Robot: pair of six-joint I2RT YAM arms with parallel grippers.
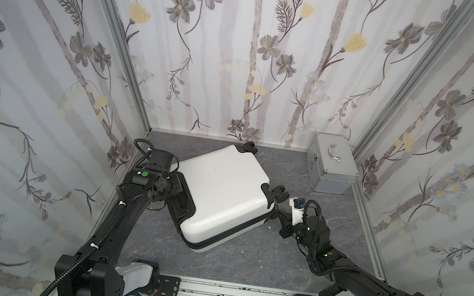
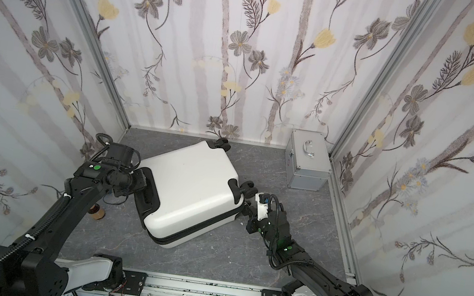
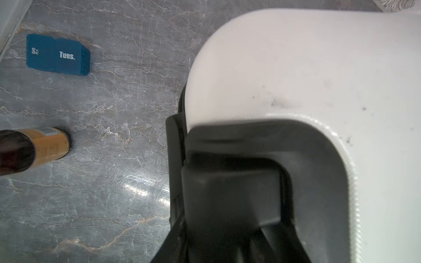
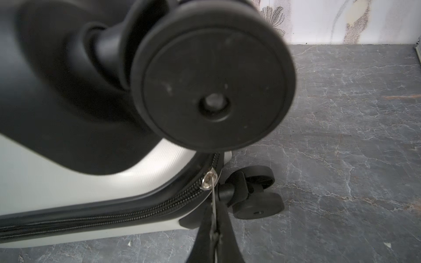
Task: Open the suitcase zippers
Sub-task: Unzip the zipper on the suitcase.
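On the middle and back part of the desk (image 1: pixel 244 266) the suitcase (image 1: pixel 224 184) lies flat, with its long axis going from the handle end on the left to the wheels on the right. Along its near side the zippers (image 1: pixel 230 233) run as one black band, and the teeth there look open. At the right end of this band, just under a wheel (image 4: pixel 211 91), the right hand (image 4: pixel 213 215) is closed on the thin zipper pull (image 4: pixel 208 181). I judge that the pull must travel on around the right corner, along the wheel end. The left hand (image 1: pixel 173 188) sits at the black handle (image 3: pixel 230 195), and I cannot tell if it grips there. At the back right, a silver case (image 1: pixel 332 165) stands well apart.
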